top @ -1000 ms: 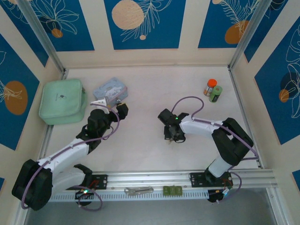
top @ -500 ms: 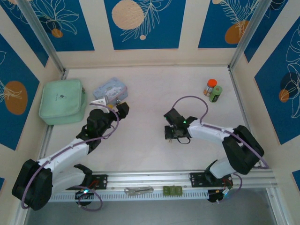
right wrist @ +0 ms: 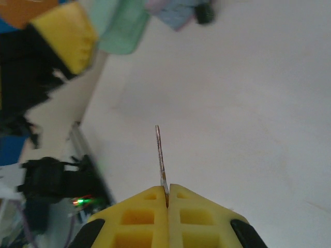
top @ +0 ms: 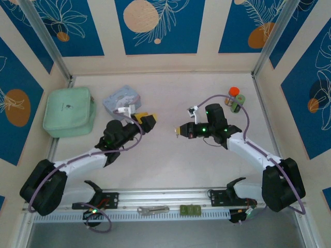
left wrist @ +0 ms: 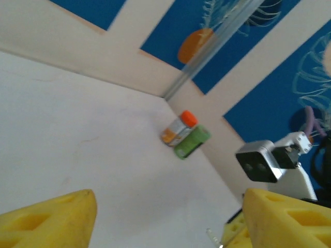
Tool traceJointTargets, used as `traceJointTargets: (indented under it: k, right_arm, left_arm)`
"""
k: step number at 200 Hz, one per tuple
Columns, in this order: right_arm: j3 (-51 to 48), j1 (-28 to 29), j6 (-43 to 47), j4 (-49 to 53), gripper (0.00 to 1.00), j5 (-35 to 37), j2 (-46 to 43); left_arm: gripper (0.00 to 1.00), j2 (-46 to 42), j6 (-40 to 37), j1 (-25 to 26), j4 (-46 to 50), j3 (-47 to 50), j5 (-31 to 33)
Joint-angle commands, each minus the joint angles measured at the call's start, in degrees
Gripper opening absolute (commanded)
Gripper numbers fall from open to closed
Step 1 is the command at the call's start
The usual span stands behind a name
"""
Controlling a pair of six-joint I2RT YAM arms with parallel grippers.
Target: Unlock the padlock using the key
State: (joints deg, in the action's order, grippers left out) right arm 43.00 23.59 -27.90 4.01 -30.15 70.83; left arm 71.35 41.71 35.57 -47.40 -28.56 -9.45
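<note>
My right gripper [right wrist: 167,194] is shut on the key [right wrist: 160,155], a thin silvery blade sticking straight out from between the yellow pads. In the top view this gripper [top: 179,131] hangs over the table's middle and points left. Facing it across a short gap is my left gripper [top: 147,122]. Its yellow fingers [left wrist: 51,217] stand wide apart and hold nothing. The key's tip [left wrist: 212,236] shows low in the left wrist view. The dark padlock [right wrist: 205,13] lies blurred beside the blue tin [right wrist: 176,13], far from the key.
A mint-green pouch [top: 69,111] lies at the left wall, with the pale blue tin [top: 121,97] to its right. An orange-capped bottle [top: 233,94] and a green one [top: 238,102] stand at the back right. A silver wrench-like tool [top: 153,210] rests on the front rail.
The right gripper rose off the table, swung back and slightly left, and turned to point left with the key. The left gripper moved right and turned to face it.
</note>
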Motion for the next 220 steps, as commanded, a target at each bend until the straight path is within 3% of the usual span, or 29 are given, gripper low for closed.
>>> traceJointTargets:
  k: [1, 68, 113, 157, 169, 220]
  right_arm:
    - [3.26, -0.39, -1.76, -3.46, 0.0, -10.15, 1.02]
    - [5.42, -0.28, -4.47, -7.34, 0.0, -12.73, 1.72]
    - [5.38, -0.21, -6.25, -10.16, 0.0, -13.62, 2.13]
    - [5.6, -0.39, -6.05, -10.91, 0.0, -12.94, 2.48]
    - [5.77, -0.48, -6.03, -10.87, 0.0, -12.91, 2.81]
    - [6.1, -1.58, -5.42, -11.14, 0.0, -12.28, 3.17]
  left_arm:
    - [0.7, 2.57, 0.78, 1.76, -9.63, -3.26, -8.0]
    - [0.69, 6.33, 0.89, 3.8, -13.23, -6.28, -13.2]
    - [0.59, 8.82, 1.77, 4.37, -13.77, -7.84, -15.7]
    - [0.56, 11.13, 3.1, 4.68, -15.43, -9.18, -17.89]
    - [0.5, 11.59, 3.52, 4.68, -15.79, -9.59, -18.52]
    - [0.06, 12.06, 4.25, 4.68, -16.42, -9.77, -18.57]
